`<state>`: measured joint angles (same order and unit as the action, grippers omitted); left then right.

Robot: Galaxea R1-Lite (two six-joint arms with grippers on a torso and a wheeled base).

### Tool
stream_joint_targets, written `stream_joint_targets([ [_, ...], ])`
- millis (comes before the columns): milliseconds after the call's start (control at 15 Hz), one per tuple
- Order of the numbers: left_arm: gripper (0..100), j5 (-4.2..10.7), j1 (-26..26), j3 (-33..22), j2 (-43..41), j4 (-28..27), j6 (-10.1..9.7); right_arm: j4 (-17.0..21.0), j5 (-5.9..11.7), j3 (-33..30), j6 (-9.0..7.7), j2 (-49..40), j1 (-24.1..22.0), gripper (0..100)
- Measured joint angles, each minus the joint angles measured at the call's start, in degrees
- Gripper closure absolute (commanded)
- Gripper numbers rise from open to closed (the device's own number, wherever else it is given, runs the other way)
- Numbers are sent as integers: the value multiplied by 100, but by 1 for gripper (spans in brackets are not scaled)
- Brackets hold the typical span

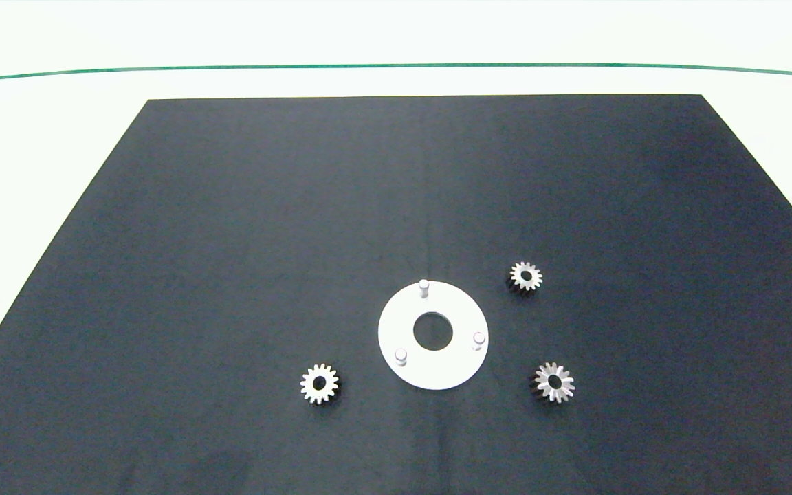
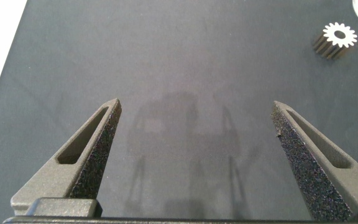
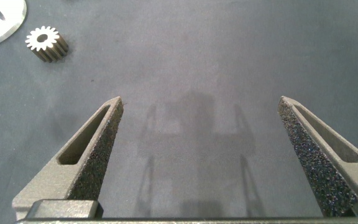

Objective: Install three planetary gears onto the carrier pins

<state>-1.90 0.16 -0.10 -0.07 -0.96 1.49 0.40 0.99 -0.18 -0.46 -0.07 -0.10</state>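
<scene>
White disc (image 1: 396, 323) with three carrier pins (image 1: 424, 287) sits on black mat (image 1: 231, 240), all pins bare. Three planetary gears (image 1: 320, 383) lie loose around it, apart. Left hand (image 2: 196, 109) and right hand (image 3: 200, 106) released, fingers spread, hovering over mat; both unseen from overhead. Disc cut off in wrist views.

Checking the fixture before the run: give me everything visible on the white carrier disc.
The carrier disc is a flat white ring, matte and plastic-looking, with a large round centre hole showing the black mat beneath. Three short white carrier pins stand upright near its rim, evenly spaced: far, near-left, right. All are bare. The disc lies flat on the mat, just right of centre, near the front edge. Three silvery planetary gears lie around it, apart: front-left, front-right, back-right. Nothing else touches it.
</scene>
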Motion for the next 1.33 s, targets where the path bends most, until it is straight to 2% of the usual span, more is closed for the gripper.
stream_joint_targets([
  [733,0,-22,-16,-11,54,-18,41,56,-6,-12,-33,0,-1,0],
  [867,0,-30,-11,-174,155,-93,126,157,13,-59,-38,15,2,0],
  [1000,0,-38,-5,-789,489,-455,157,496,2,-373,-57,145,50,0],
  [1133,0,-38,-5,-1809,1104,-903,173,775,-9,-869,-83,486,194,0],
  [1267,0,-30,0,-3020,1980,-1441,265,880,-20,-1459,-236,1112,404,0],
  [1333,0,-21,11,-3705,2482,-1791,432,911,-48,-1734,-344,1432,500,0],
])
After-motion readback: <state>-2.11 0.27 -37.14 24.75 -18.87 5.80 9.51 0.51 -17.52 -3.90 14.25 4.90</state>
